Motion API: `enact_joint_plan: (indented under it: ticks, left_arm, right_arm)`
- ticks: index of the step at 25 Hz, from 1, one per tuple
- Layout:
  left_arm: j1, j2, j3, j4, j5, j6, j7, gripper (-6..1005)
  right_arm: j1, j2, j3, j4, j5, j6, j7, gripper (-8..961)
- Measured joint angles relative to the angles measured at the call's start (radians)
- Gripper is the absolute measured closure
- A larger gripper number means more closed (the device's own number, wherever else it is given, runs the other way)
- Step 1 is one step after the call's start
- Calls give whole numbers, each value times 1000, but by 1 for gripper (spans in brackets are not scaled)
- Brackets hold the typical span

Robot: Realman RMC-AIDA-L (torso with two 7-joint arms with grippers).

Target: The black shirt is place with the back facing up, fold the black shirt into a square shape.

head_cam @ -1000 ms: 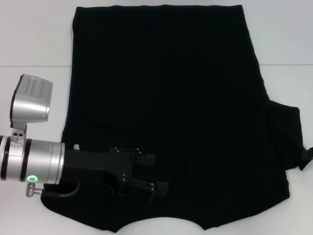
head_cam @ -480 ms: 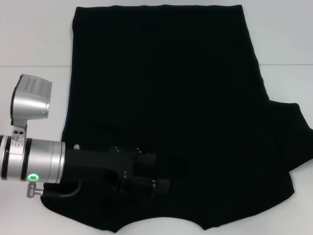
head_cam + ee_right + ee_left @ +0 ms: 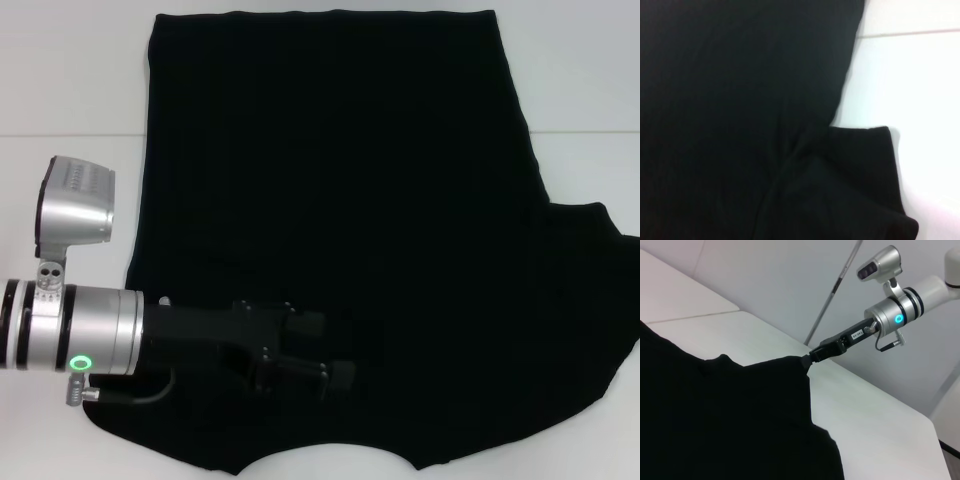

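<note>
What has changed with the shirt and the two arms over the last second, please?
The right sleeve of the large black soft-fabric T-shirt has spread outward toward the right edge, pulled by the right gripper pinching it. The left gripper crept slightly rightward over the shirt's left side. The shirt body stayed flat.

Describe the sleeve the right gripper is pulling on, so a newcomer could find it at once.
Start from the black shirt covering most of the white table in the head view. Follow its right edge toward the robot to the flap that juts sideways: that is the sleeve. In the left wrist view the right gripper pinches its tip; the left gripper lies over the shirt's body instead.
</note>
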Motion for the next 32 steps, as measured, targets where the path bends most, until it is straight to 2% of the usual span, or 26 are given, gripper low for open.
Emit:
enact_joint_plan:
  ticks: [9,14,18,19,21,26,29,32]
  left_arm:
    - [-4,-2,0,-1,0,-10,-10,52]
    - [-10,-2,0,-1,0,-10,-11,51]
    - [-13,-1,0,-1,0,-14,-16,51]
    - [-13,-1,0,-1,0,-16,-17,51]
    - [-14,0,0,-1,0,-20,-19,51]
    - [-14,2,0,-1,0,-22,-20,51]
    - [-11,5,0,-1,0,-25,-20,51]
    - [-6,8,-1,-1,0,-32,-21,51]
  right_arm:
    - [27,6,-13,-8,1,9,-13,946]
    - [75,14,-37,-10,5,2,-13,943]
    - [125,35,-80,-8,7,-18,-13,942]
    - [154,50,-106,-4,7,-23,-13,941]
    - [167,56,-119,-1,7,-26,-12,940]
    - [228,107,-217,3,3,-7,24,939]
    - [258,127,-275,4,1,8,59,923]
    - [271,138,-324,-2,1,19,106,879]
